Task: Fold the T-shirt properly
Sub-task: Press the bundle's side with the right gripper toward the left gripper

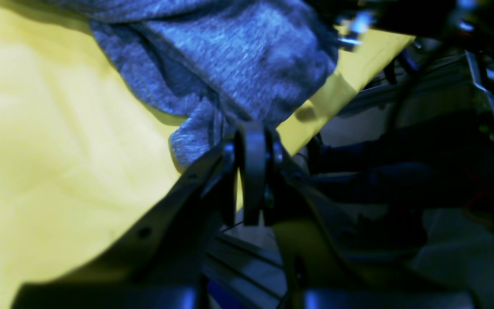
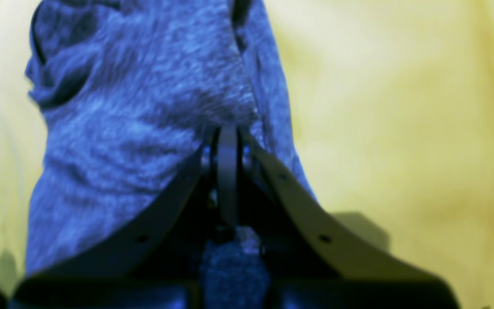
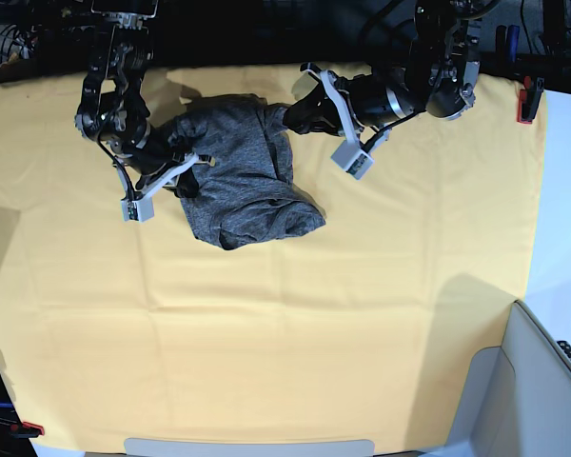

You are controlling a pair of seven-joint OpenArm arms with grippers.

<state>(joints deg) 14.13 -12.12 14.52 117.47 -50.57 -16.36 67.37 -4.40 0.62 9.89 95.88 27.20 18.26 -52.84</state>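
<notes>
Both claws pinching the T-shirt (image 3: 243, 176).

Left claw (image 1: 251, 141): jaws pressed together on a fabric edge, a small flap hanging just beside the tips, bulk of the shirt bunched ahead of the claw. Table edge and rig frame sit off to one side of it.

Right claw (image 2: 228, 137): jaws pressed together with knit fabric gathered ahead of the tips and also under the palm. How many layers are caught I can't tell, view is blurred.

Shirt location: crumpled heap on the yellow table cloth (image 3: 266, 333), strung between the two claws, most of the mass drooping away from both toward the open cloth. No sleeve, collar or hem clearly readable from above.

My read: step in hand is lifting and spreading the shirt out flat, no fold done yet.

How to do it well:
- Raise both claws together, level, so the heap hangs free rather than drags.
- Move the claws apart until the span between them goes taut, then stop. Thin knit stretches, and overpulling risks slipping out of the pinch.
- Lay down toward the open cloth, trailing edge first, and draw back so it lands flat.
- Left claw is close to the table edge, so bias the lay-down away from it.
- If the shirt hangs twisted, set down and regrasp at the shoulders or hem corners.
</notes>
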